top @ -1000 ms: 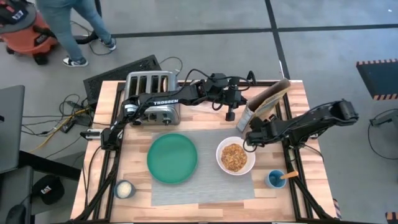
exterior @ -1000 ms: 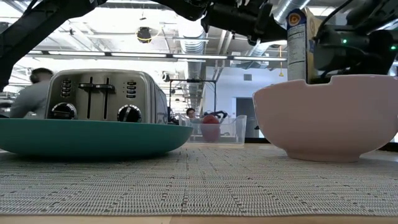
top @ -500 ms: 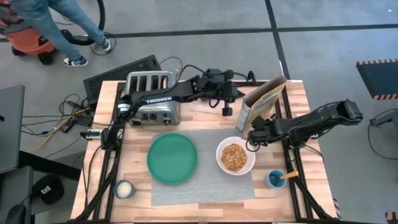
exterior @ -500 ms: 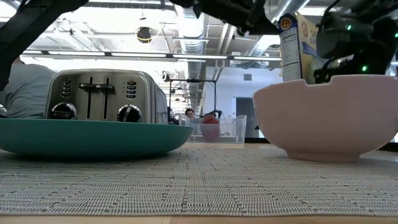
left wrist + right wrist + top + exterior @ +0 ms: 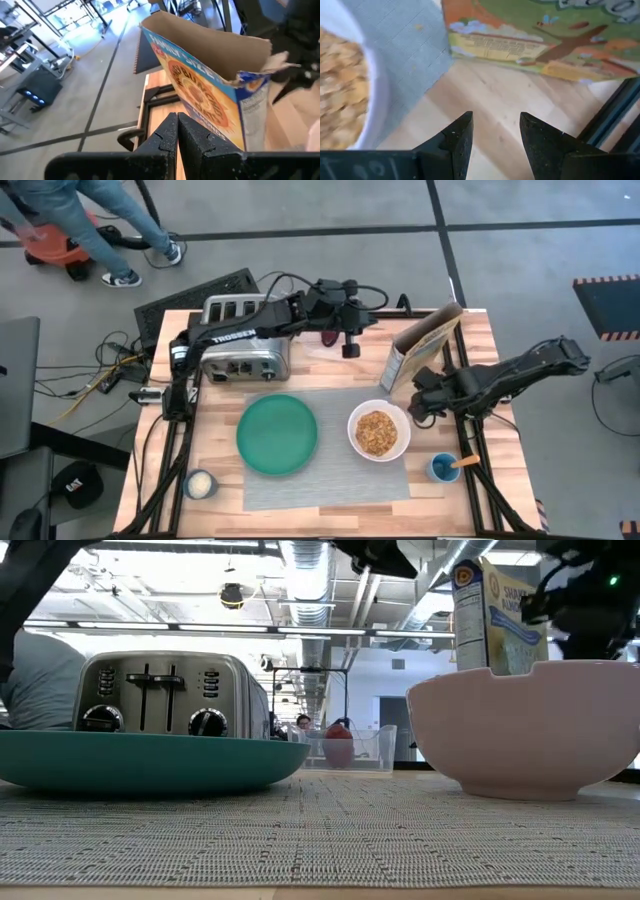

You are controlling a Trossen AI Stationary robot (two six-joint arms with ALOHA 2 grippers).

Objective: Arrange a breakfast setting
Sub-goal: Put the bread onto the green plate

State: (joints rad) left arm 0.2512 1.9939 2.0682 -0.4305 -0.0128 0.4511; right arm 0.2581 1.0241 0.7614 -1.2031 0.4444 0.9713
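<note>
My right gripper (image 5: 418, 408) hovers in the right half of the high view, just right of the white bowl (image 5: 378, 432), its fingers (image 5: 456, 142) parted with nothing between them — only bare wood and a corner of the grey placemat (image 5: 330, 480) below. The bowl sits on the placemat's right part, holding tan cereal. The cereal box (image 5: 418, 350) stands upright just above the bowl in that view, its open top flaps spread; its long face runs diagonally, lower left to upper right. In the low view the bowl's rim hides the box's lower half.

My left gripper (image 5: 349, 345) is at upper centre of the high view, over the table's far edge, fingers (image 5: 167, 131) pressed together on nothing, facing the box's open top.

The teal plate (image 5: 277, 434) lies bare on the left part of the placemat, whose long axis runs left to right. The toaster (image 5: 245, 336) sits upper left of the plate. A small red fruit (image 5: 338, 747) shows in the low view inside a clear container (image 5: 352, 748) — it is distant and hard to make out.
</note>
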